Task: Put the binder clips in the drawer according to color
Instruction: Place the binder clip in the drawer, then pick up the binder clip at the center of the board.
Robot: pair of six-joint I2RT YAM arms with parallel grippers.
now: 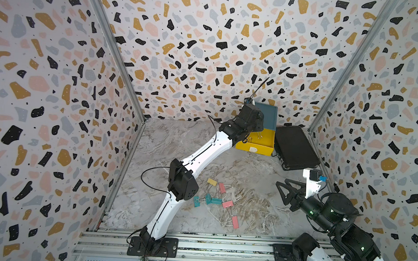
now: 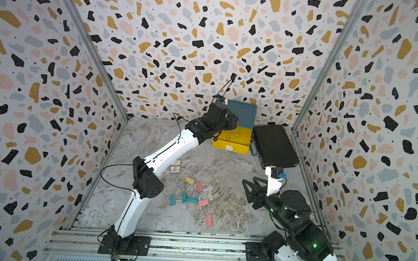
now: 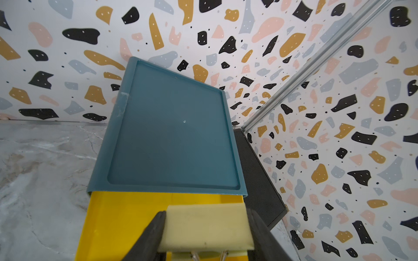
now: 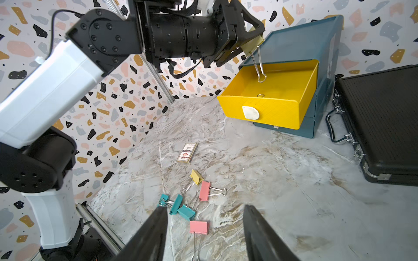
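The left gripper [image 4: 253, 40] is clamped on the body of a pale yellow binder clip [image 3: 204, 223]. It holds the clip above the back of the pulled-out yellow drawer [image 4: 271, 110], with the wire handles [image 4: 260, 65] hanging down between the drawer's walls. The right gripper [image 4: 204, 209] hangs with its jaws apart and nothing between them, off to the right of the clips lying on the table [image 4: 294, 169]. The main risk is in the release. The held clip sits just beside the front lip of the teal cabinet [image 3: 172, 135], so if let go here its body could strike that lip and bounce, or land on the cabinet's top instead of in the drawer. The dangling handles could also hook on a drawer wall if the arm shifts sideways, and a knock might push or tilt the drawer, which stands far out. On the table lie a yellow clip [image 4: 196, 177], three teal clips [image 4: 176, 204] bunched and touching, and three pink clips [image 4: 205, 191]; the tangled teal ones may lift together. The drawer's floor is mostly hidden: the left arm [image 1: 217, 146] covers part of it in both top views and the front wall blocks it from the right wrist. Only a silver wire loop [image 4: 260, 95] shows there, probably a clip already inside. The two lower drawers [image 4: 307, 126] are shut, their contents unseen.
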